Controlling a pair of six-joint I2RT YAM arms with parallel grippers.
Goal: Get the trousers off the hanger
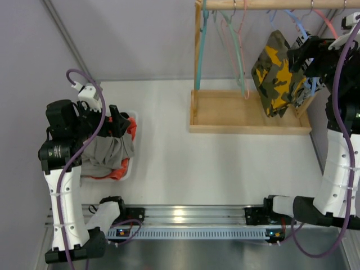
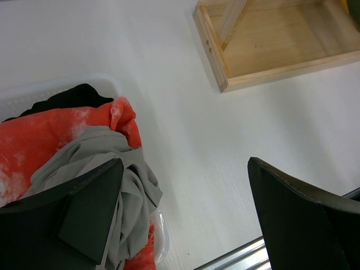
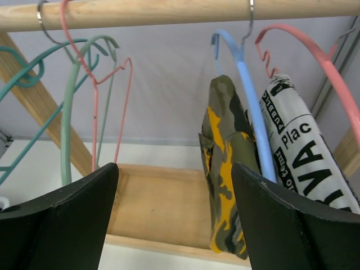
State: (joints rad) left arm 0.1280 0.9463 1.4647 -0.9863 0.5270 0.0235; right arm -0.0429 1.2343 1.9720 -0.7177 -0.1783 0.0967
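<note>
The camouflage trousers (image 1: 275, 76) hang on a blue hanger (image 3: 247, 84) from the wooden rail (image 3: 169, 14). In the right wrist view they (image 3: 228, 169) hang just inside the right finger. My right gripper (image 1: 301, 56) is open and empty beside them, its jaws (image 3: 174, 166) wide apart. The grey trousers (image 1: 107, 152) lie crumpled in a white basket (image 1: 134, 121) on top of a red-orange and white garment (image 2: 50, 135). My left gripper (image 1: 115, 125) is open and empty above the basket's right edge. In its wrist view the gripper (image 2: 184, 163) has the grey cloth (image 2: 95, 149) under its left finger.
A wooden rack base (image 1: 236, 112) stands on the white table under the rail. Empty teal, green and pink hangers (image 3: 67, 112) hang at the left. A print-lettered garment (image 3: 304, 152) hangs on a pink hanger right of the camouflage. A black cloth (image 2: 73, 98) lies in the basket.
</note>
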